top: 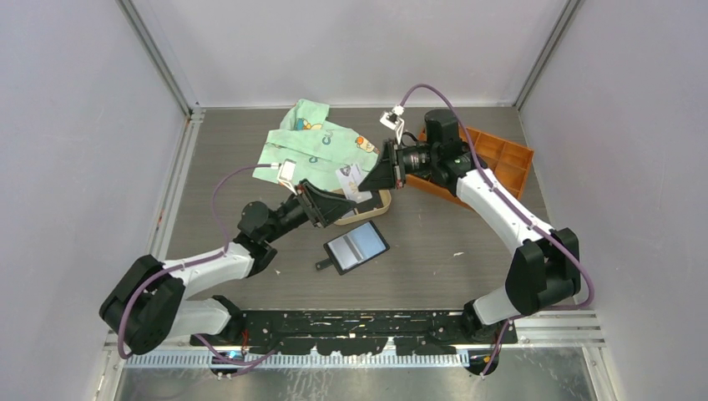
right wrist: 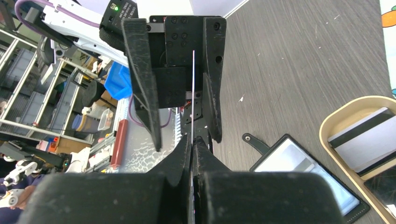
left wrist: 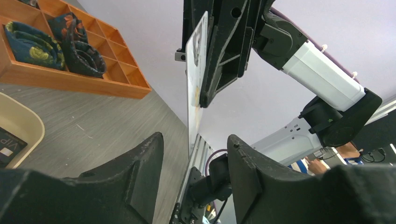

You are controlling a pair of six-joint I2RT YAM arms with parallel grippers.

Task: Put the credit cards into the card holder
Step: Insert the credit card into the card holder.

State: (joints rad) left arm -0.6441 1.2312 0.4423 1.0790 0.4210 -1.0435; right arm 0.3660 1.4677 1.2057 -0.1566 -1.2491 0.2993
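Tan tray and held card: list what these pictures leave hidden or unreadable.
Top view: left gripper and right gripper cover most of the tan tray; cards uncountable.
Left wrist view: black card cut by the left edge.
Right wrist view: white card edge-on, print unreadable.

The left arm (top: pixel 209 263) and right arm (top: pixel 501 205) reach inward over the surface (top: pixel 467 267), tips meeting. The right tool (right wrist: pixel 192 150) is clamped on a white card (left wrist: pixel 195 60). The left tool (left wrist: pixel 194 149) is spread, one finger on each side of the card's edge.
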